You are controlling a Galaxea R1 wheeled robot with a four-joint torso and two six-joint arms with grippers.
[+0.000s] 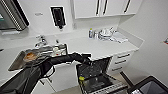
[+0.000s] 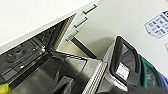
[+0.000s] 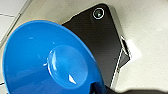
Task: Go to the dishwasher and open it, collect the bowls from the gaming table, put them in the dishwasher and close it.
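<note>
One bright blue shallow bowl (image 3: 50,61) fills my right wrist view, jaw state indeterminable on both grippers, while my left arm (image 1: 62,60) reaches the open stainless-steel dishwasher (image 1: 96,75) at five o'clock; I judge loading underway, needing rack alignment.

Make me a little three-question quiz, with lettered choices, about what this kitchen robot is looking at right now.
1. Where is the dishwasher?
A. under the white countertop
B. above the sink
C. out in a yard

2. What colour is the bowl in the right wrist view?
A. red
B. bright blue
C. white

3. The dishwasher's door is:
A. shut
B. taken off
C. open

Answers: 1 A, it sits below the counter beside the white drawers; 2 B, its whole surface is blue; 3 C, the dark interior and rack show.
</note>
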